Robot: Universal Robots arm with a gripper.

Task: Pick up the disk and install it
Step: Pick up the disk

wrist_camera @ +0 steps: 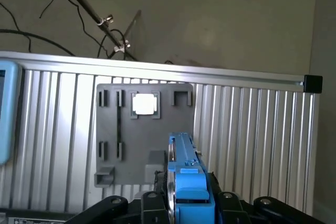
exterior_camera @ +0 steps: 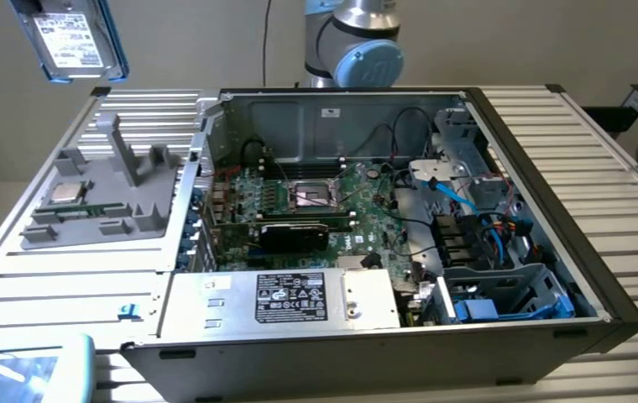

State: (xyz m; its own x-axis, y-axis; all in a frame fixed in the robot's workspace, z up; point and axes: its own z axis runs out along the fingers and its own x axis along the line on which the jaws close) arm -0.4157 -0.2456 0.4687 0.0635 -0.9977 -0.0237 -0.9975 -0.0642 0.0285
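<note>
High above the grey holder (exterior_camera: 95,197), my gripper (wrist_camera: 189,204) clamps the disk (exterior_camera: 73,38) upright; the open case (exterior_camera: 331,126) lies toward the exterior view's right.

Now the disk (exterior_camera: 73,40): bare silver-grey metal, white paper label, glossy bright blue plastic frame. The desk (exterior_camera: 588,134) is ribbed pale metal with a soft sheen. The grey holder (exterior_camera: 95,210) looks like matt plastic, and the chip (exterior_camera: 67,193) on it is shiny metal. Inside the computer case (exterior_camera: 331,113), dull grey sheet metal.
</note>
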